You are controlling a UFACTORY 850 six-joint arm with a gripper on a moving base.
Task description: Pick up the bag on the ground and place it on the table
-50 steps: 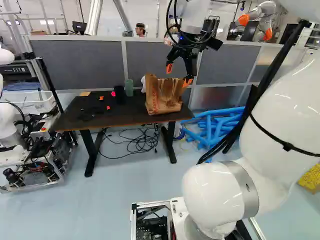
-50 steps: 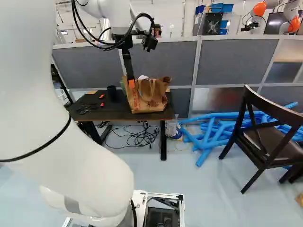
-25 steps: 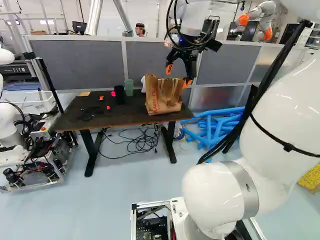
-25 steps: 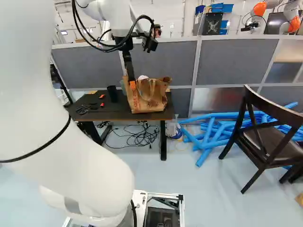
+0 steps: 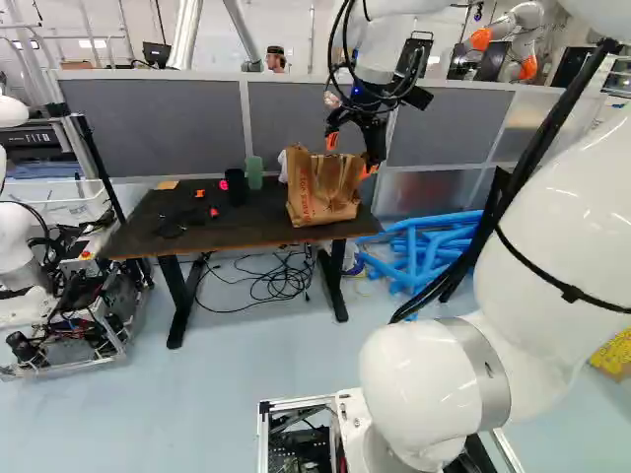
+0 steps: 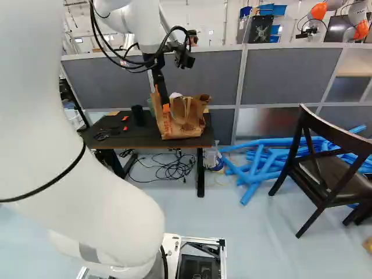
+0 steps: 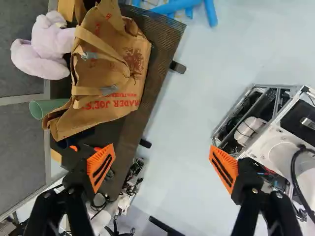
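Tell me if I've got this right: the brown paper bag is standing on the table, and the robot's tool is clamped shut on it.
Not quite: the tool is open, not clamped on the bag. The wrist view shows its two fingers wide apart with no bag between them. The brown paper bag is indeed standing on the table.

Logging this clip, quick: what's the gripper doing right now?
Gripper: open, jaws wide apart, holding nothing; the paper bag stands on the table, ungripped.
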